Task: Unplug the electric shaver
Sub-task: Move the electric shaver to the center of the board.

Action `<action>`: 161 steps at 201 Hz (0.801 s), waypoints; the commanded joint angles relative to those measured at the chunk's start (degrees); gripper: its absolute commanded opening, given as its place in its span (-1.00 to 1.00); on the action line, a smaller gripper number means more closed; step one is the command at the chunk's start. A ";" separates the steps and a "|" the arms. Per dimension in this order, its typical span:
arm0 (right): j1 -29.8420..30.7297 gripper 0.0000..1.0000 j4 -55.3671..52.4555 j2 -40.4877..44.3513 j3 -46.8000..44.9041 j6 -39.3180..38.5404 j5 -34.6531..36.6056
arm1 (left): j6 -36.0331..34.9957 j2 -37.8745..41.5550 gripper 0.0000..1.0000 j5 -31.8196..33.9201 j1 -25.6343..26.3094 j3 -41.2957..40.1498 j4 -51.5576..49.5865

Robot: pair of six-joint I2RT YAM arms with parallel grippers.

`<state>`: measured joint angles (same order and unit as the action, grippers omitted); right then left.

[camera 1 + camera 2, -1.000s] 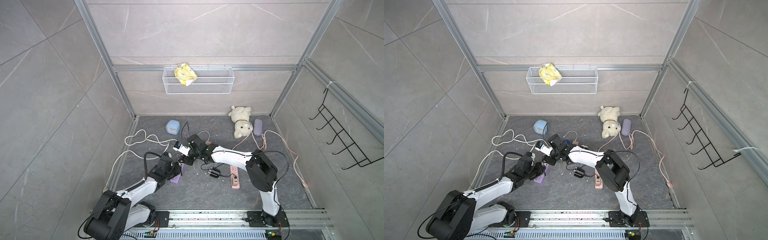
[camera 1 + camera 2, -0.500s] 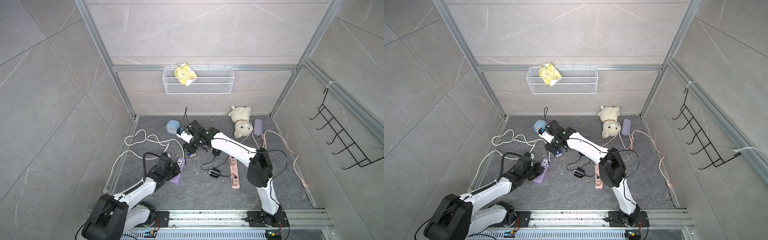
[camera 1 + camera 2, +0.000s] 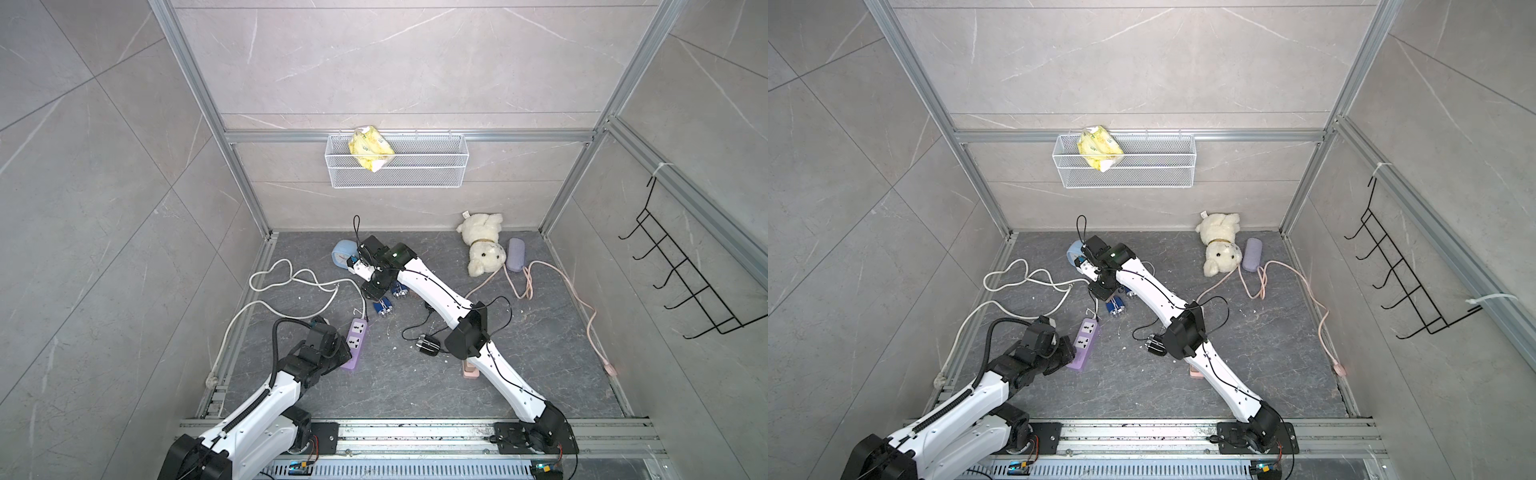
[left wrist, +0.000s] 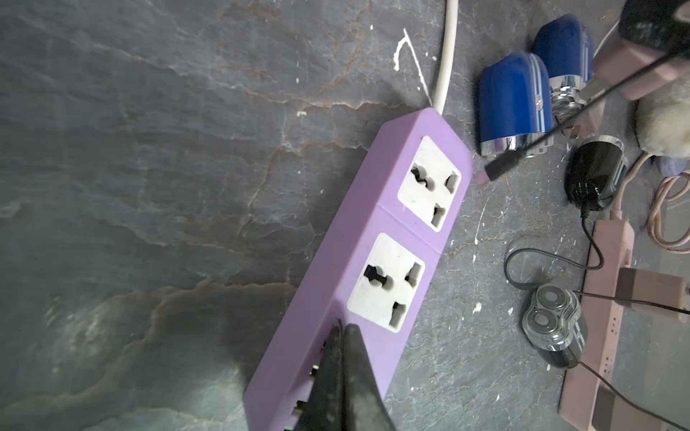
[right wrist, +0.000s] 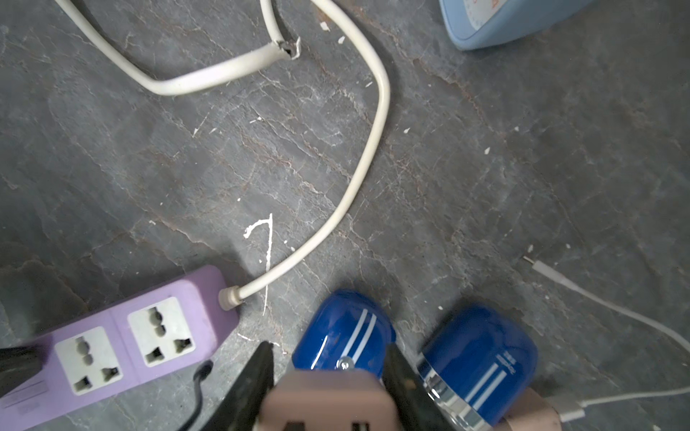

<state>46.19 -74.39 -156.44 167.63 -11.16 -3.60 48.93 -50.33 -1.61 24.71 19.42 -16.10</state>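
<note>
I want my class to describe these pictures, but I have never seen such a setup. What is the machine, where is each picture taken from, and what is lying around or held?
The machine is two white robot arms, the left arm and the right arm, fixed to a rail at the front. Two pictures look down from overhead, side by side; the other two come from a camera on each wrist. On the grey floor lie a purple power strip, two blue shavers, a black shaver, a pink power strip and a toy bear. The left fingers are shut, with their tips on the purple strip. The right fingers grip a pale pink plug, apart from that strip, whose two visible sockets are empty.
</note>
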 commanded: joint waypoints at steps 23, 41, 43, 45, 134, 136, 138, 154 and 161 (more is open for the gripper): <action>-1.10 -0.40 3.44 0.92 -7.17 1.43 -0.95 | -0.73 3.01 -1.00 -0.04 -0.28 0.72 -10.01; -1.18 -0.34 4.98 -0.43 -6.68 2.05 -1.93 | -0.93 3.54 -1.00 -0.26 -0.27 0.91 -10.08; -1.15 -0.34 5.03 -0.66 -6.54 2.09 -2.25 | -0.89 3.56 -1.00 -0.35 -0.27 0.96 -9.98; -1.18 -0.34 5.11 -0.92 -6.33 2.04 -2.46 | -0.91 3.57 -1.00 -0.42 -0.28 0.95 -9.89; 0.71 -0.40 8.46 0.30 -8.75 1.45 -12.34 | -1.38 2.72 -1.00 -0.42 -0.28 1.52 -8.39; 0.71 -0.40 8.38 0.27 -8.71 1.48 -12.47 | -1.36 2.61 -1.00 -0.42 -0.25 1.57 -8.35; 0.69 -0.40 8.36 0.26 -8.63 1.47 -12.53 | -1.33 2.54 -1.00 -0.53 -0.27 1.58 -8.34; 0.69 -0.39 7.42 -0.71 -7.35 1.61 -12.49 | -1.52 1.83 -1.00 -0.68 -0.27 1.63 -7.98; 0.70 -0.38 6.69 -1.29 -6.66 1.66 -12.61 | -1.59 1.62 -1.00 -0.70 -0.27 1.61 -7.82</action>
<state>45.78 -66.37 -156.97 160.81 -10.04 -12.88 48.82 -47.37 -1.74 24.71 19.84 -21.87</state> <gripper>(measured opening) 0.436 0.054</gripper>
